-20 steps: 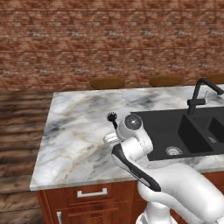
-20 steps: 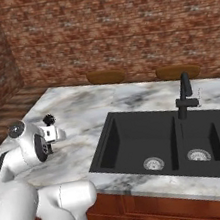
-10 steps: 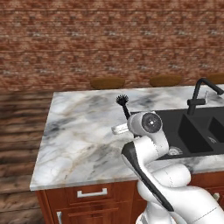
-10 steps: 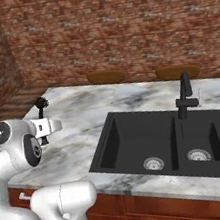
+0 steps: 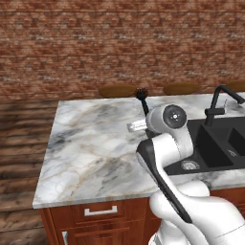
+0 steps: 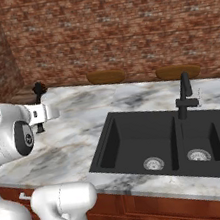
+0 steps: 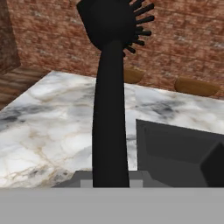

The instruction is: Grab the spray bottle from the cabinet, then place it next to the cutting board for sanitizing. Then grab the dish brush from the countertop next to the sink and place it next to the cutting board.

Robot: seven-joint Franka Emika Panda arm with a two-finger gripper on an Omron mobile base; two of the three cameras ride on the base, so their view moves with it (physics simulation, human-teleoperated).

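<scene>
End effector (image 5: 143,112) clamped on brush (image 5: 141,97) handle, bristle head up, held in air above marble surface (image 5: 91,143), just left of sink (image 6: 173,144).

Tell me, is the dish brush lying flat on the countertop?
No, the dish brush stands upright, bristles up, above the countertop.

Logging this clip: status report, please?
Gripper shut on dish brush, bristle head up. Brush lifted above countertop, beside sink. Nothing in the way.
</scene>
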